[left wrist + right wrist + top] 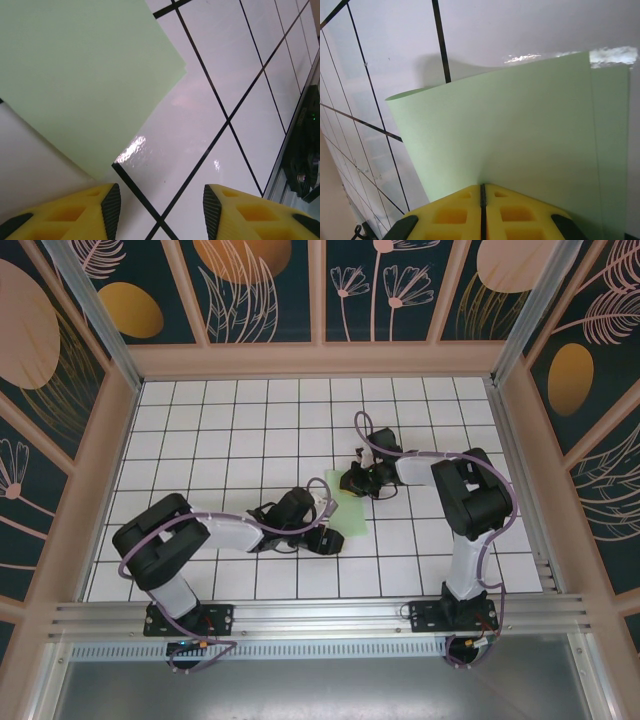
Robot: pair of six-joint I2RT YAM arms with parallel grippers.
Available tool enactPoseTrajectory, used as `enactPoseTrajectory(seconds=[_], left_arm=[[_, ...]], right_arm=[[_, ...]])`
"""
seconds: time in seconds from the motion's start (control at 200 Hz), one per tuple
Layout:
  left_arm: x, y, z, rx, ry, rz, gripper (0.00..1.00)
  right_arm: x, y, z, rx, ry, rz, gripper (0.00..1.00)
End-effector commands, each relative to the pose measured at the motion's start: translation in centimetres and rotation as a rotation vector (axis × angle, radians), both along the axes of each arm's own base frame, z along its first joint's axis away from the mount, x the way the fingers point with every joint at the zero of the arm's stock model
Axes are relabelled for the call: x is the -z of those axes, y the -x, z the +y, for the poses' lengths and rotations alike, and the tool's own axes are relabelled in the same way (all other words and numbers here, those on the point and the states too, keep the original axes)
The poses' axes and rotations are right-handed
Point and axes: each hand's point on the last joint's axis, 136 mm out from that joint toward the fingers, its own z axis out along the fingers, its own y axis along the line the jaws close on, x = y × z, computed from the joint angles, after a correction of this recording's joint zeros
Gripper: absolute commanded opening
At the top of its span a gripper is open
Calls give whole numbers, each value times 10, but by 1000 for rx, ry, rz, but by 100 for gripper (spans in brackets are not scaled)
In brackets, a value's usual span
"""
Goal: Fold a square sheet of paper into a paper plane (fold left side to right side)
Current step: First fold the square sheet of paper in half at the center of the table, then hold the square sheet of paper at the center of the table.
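Note:
The square sheet of paper [352, 512] is pale mint green and lies on the white grid tiles between the two arms. In the right wrist view the sheet [510, 130] curls up from the floor, with a flat layer showing beneath it at the right. My right gripper [481, 186] [352, 480] is shut on its far end. My left gripper [162, 200] [325, 537] stands open low over a bare tile, with nothing between its yellow fingers [95, 210]. A corner of the sheet [85, 75] lies just ahead of it. The paper plane is out of view.
Black grid lines [220, 130] cross the glossy white floor. An aluminium rail [320, 615] runs along the near edge, with the arm bases mounted on it. Patterned walls [320, 300] in wooden frames close in the back and both sides.

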Motion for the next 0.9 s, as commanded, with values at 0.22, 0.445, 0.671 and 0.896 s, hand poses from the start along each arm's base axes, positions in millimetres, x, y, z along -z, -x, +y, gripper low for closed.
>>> enactPoseTrajectory(seconds=[0.22, 0.445, 0.671, 0.896], left_arm=[[-69, -47, 4, -88, 84, -69, 52], [-58, -67, -9, -57, 83, -61, 52], [-47, -72, -28, -26, 132, -24, 51], [-20, -65, -39, 9, 84, 13, 51]], right_arm=[[37, 23, -13, 8, 130, 79, 10], [36, 23, -13, 5, 131, 79, 11], [35, 22, -11, 0, 127, 76, 11], [33, 21, -9, -5, 122, 73, 11]])
